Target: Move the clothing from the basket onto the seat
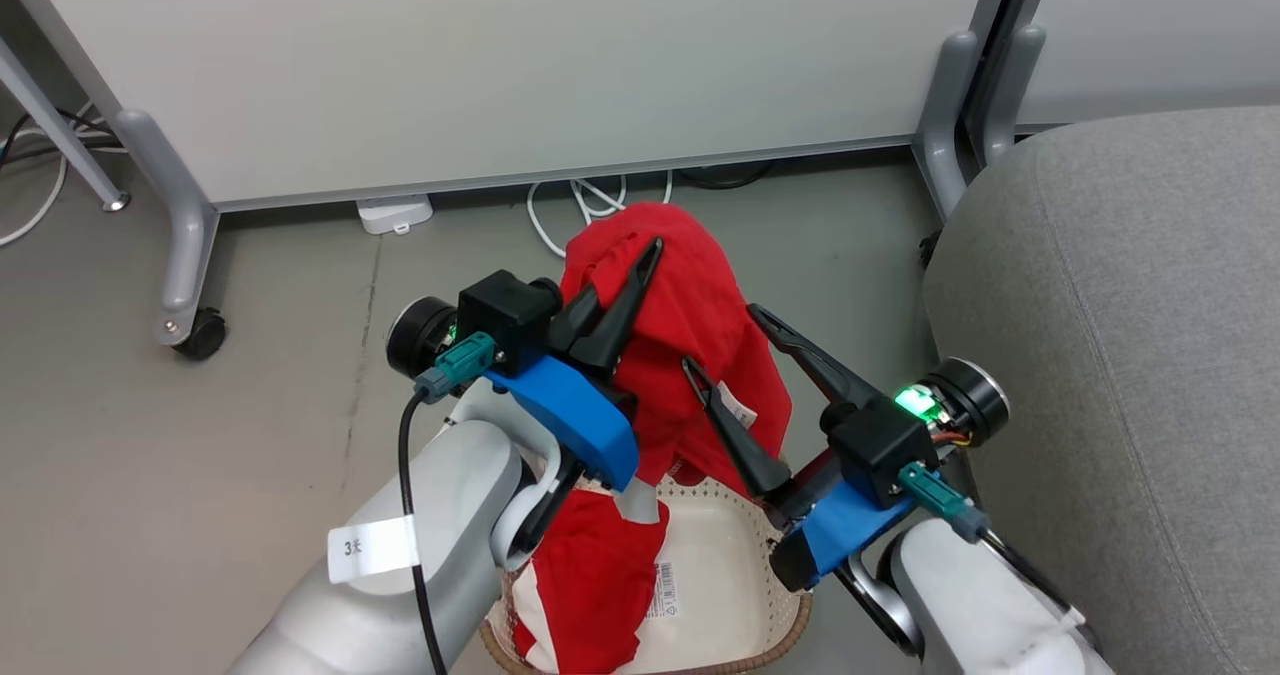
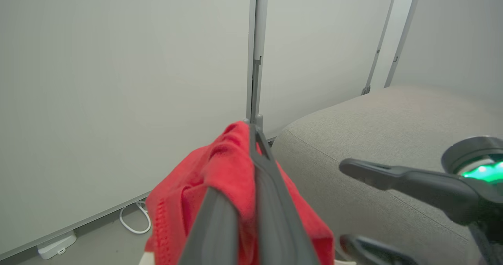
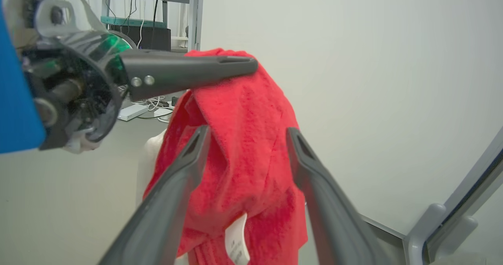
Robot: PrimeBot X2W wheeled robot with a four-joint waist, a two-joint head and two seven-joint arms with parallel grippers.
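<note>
A wheeled white partition (image 1: 500,65) and loose cables (image 1: 590,200) stand on the grey floor (image 1: 280,405) beyond the laundry basket (image 1: 735,555), with the grey sofa seat (image 1: 1120,355) to its right. One red-and-white garment (image 1: 590,565) lies in the basket beside a barcode sticker (image 1: 667,590). The left hand (image 1: 623,269), raised above the basket, is clamped on a red garment (image 1: 700,295) that hangs from it. The right hand (image 1: 719,335) is spread wide beside the cloth, gripping nothing.

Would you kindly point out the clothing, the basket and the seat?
clothing (image 1: 700,295), head view, upper part of the lifted red fabric.
basket (image 1: 730,560), head view, bare cream inner floor.
seat (image 1: 1130,355), head view, grey cushion top.
</note>
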